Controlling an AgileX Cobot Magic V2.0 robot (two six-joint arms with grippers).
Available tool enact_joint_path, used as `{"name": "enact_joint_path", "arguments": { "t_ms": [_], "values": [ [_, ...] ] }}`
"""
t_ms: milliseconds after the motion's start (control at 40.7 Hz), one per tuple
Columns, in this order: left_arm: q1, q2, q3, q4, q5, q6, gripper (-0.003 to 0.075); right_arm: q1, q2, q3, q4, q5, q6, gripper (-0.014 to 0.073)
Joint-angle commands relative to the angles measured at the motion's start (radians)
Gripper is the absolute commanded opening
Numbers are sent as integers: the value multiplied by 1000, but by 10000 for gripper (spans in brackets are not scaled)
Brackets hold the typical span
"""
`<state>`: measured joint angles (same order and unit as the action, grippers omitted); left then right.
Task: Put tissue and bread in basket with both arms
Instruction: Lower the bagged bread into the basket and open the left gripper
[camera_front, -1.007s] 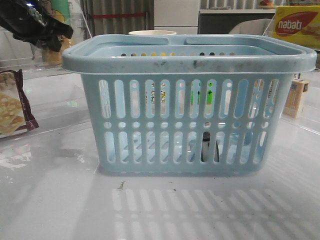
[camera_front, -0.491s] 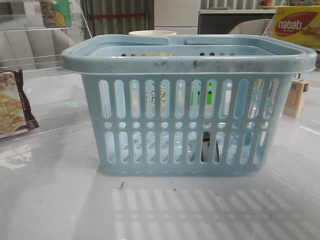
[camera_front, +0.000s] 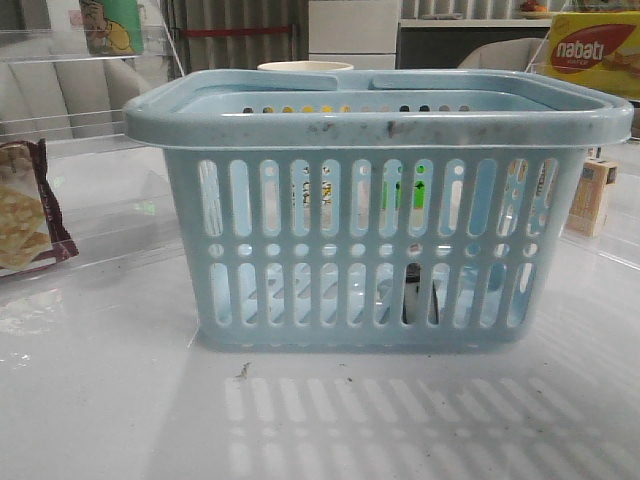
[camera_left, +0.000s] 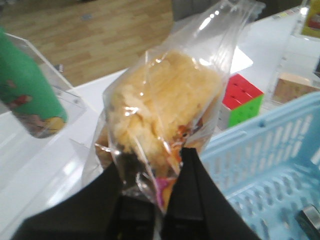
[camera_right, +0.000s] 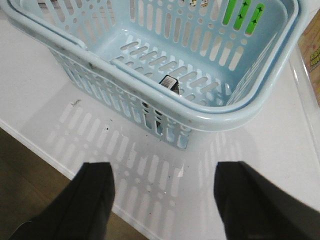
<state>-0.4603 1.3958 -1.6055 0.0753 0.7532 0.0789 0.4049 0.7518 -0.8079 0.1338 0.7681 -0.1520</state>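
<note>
The light-blue basket (camera_front: 375, 210) stands in the middle of the table. The tissue (camera_right: 170, 83), a small black and white packet, lies on the basket floor; it shows through the slots in the front view (camera_front: 418, 295). My left gripper (camera_left: 156, 161) is shut on the bread (camera_left: 165, 102), a clear bag of golden pieces, held up beside the basket's rim (camera_left: 270, 130). My right gripper (camera_right: 162, 172) is open and empty, above the table's front edge before the basket (camera_right: 165, 65). Neither gripper shows in the front view.
A maroon-edged cracker packet (camera_front: 25, 215) lies at the far left. A yellow nabati box (camera_front: 592, 50) and a small carton (camera_front: 590, 195) stand at the right. A green bottle (camera_left: 27, 95) and a colour cube (camera_left: 241, 99) are near the basket.
The left arm, seen at the top left of the front view a second ago, has moved out of that view. The basket has not moved.
</note>
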Motion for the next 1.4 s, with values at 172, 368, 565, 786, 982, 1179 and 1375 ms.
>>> {"name": "enact_joint_path", "arguments": {
  "t_ms": [172, 368, 565, 786, 982, 1179, 1375],
  "values": [
    [-197, 18, 125, -22, -109, 3, 90, -6, -6, -27, -4, -63, 2, 539],
    [-254, 121, 175, -22, -183, 3, 106, -6, -6, -27, -4, -63, 2, 539],
    [-255, 207, 175, -45, -227, 3, 365, -6, -6, -27, -4, -63, 2, 539],
    [-255, 153, 175, -75, -196, 3, 456, -6, -6, -27, -4, -63, 2, 539],
    [-258, -7, 196, -87, -143, 3, 456, -6, -6, -27, -4, -63, 2, 539],
    [-260, -221, 339, -87, -143, 3, 456, -6, -6, -27, -4, -63, 2, 539],
    [-260, -461, 555, -87, -143, 3, 456, -6, -6, -27, -4, -64, 2, 539]
  ]
}}
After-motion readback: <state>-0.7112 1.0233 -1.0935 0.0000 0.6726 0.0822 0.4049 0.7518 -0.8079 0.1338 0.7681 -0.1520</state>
